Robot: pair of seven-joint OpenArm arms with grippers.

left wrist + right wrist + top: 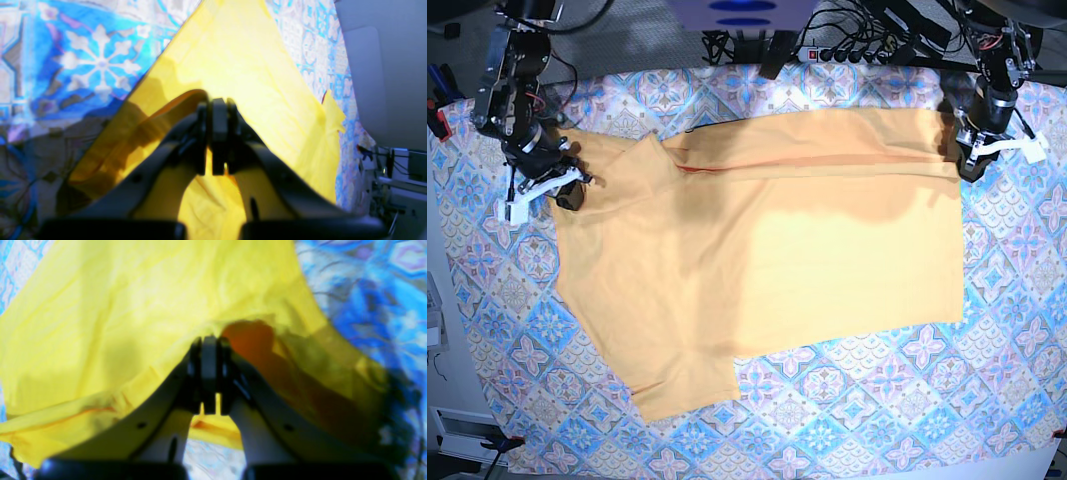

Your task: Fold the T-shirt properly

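Observation:
The pale orange-yellow T-shirt (757, 260) lies spread across the table, one sleeve reaching toward the near edge. A crease runs along its far side, and the fabric there is raised off the cloth. My left gripper (963, 158) is at the far right corner, shut on the shirt's edge. In the left wrist view its jaws (218, 104) pinch a strip of the yellow cloth (240, 63). My right gripper (573, 188) is at the far left, shut on the shirt near the shoulder. The right wrist view shows its fingertips (209, 340) clamped on a lifted fold of the fabric (126, 306).
The blue-and-pink patterned tablecloth (847, 400) covers the whole table. A power strip (847, 52) and cables run along the far edge. A grey-white panel (383, 73) stands beside the table in the left wrist view.

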